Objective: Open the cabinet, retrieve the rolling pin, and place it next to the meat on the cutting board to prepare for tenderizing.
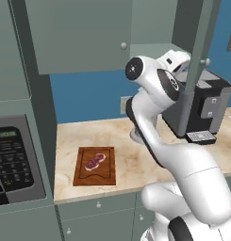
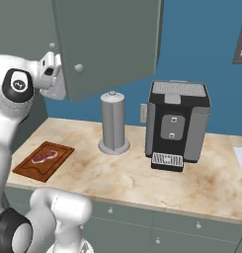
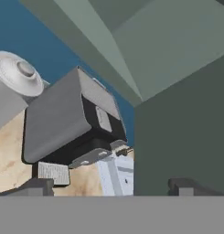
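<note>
The cabinet is grey-green, up on the wall, with one door swung out and a small round silver knob; the gripper is up beside that door, jaws wide apart, holding nothing; the red-pink meat lies on the brown cutting board on the counter.

White arm rising from its base at the lower right of the left base view, bent sharply at a dark-capped elbow joint and reaching up and forward at upper-body height. The tool is raised, its white hand visible at the far end of the arm in both base views. In the hand view the two dark fingertips stand wide apart with nothing between them.
</note>
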Motion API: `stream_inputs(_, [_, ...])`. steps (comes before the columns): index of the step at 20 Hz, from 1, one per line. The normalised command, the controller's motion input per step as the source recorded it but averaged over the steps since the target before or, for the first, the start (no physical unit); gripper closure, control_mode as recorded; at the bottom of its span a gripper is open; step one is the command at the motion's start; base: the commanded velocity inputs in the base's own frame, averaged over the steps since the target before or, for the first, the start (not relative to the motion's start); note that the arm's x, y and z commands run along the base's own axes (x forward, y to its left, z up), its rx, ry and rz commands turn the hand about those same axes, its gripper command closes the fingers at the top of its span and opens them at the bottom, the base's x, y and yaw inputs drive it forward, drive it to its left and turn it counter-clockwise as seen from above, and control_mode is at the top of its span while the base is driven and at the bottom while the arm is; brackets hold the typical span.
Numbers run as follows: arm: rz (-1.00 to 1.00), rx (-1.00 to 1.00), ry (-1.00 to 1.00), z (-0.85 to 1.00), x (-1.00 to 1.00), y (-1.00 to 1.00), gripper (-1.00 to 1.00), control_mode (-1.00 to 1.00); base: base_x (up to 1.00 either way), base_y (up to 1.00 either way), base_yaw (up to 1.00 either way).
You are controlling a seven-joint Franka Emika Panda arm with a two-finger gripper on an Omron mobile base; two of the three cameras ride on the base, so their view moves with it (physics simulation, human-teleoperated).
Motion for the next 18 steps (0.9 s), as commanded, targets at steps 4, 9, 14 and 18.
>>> stream_inputs(4, [-0.24,0.00,-0.06,0.00,-0.82,-0.68,-1.00,-1.00,0.00,0.00,0.00])
stream_inputs(9, [-0.23,0.00,-0.02,0.00,-0.55,-0.77,-1.00,-1.00,0.00,0.00,0.00])
stream_inputs(14, [-0.18,0.01,0.00,0.00,0.00,-0.91,-1.00,-1.00,0.00,0.00,0.00])
stream_inputs(18, [-0.09,0.04,0.00,0.00,0.06,-0.87,-1.00,-1.00,0.00,0.00,0.00])
